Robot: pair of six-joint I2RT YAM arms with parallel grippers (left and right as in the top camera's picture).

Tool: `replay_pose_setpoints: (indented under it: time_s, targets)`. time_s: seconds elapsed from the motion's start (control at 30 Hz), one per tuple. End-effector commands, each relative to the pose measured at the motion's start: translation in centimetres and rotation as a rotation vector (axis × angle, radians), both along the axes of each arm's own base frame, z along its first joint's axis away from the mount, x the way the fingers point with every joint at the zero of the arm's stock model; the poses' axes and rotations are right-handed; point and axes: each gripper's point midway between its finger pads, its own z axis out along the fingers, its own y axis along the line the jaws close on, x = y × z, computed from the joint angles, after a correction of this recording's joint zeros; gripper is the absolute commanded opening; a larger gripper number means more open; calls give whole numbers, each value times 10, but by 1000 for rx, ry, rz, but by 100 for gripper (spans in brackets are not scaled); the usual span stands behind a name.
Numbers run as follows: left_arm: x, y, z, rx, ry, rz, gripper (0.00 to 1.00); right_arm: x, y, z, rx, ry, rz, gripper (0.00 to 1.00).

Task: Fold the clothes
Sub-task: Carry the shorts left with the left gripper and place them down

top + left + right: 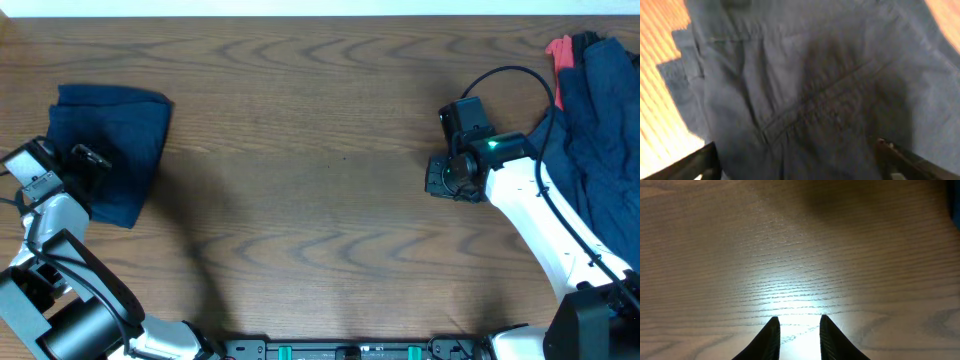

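Folded piece: a navy garment (125,125) is lying squared-off at the upper left of the overhead frame. It looks finished, as far as I can judge.

Left hand: the left hand (88,160) is hovering over that folded piece. In its own wrist view the fingers (700,162) are standing wide apart at the bottom corners, gripping nothing, with cloth filling the frame. I cannot tell whether they are touching the cloth.

Unfolded pile: the remaining clothes (600,130) are lying heaped at the upper right edge, with a coral-red piece (560,55) peeking out at the top left of the heap.

Pile's long axis: it is running top to bottom along the right edge of the frame.

Right hand: the right hand (447,178) is hanging over the bare desk (300,150), right of centre. Its fingertips (774,330) are drawn nearly together, with only a slit of wood showing between them, and are clamping nothing.

Deciding relation: the pile is lying to the right of the right hand, near it, and well apart from the left hand, so the right arm is the nearer one.

Next move, as a judgement: the right hand is needing to spread and swing rightward to the heap's near edge.
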Motion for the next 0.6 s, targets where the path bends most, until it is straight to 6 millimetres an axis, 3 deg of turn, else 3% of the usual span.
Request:
replay_pose_setpoints:
  time_s: [0.0,0.17,0.37,0.47,0.57]
  targets:
    - [-5,0,0,-43,6,59,98,4,-3,4,-11,-13,6,26]
    - [-10,-9,17,-73,-17,91,98,5,-3,4,-10,-17,6,26]
    - [-14,-17,71,-14,-102,77,98,5,-2,4,-10,-17,7,26]
    - [-15,-30,99,14,-146,52,98,5,-2,4,-9,-20,6,27]
    - [-5,-52,110,2,-175,-17,98,6,-2,5,-8,-24,6,29]
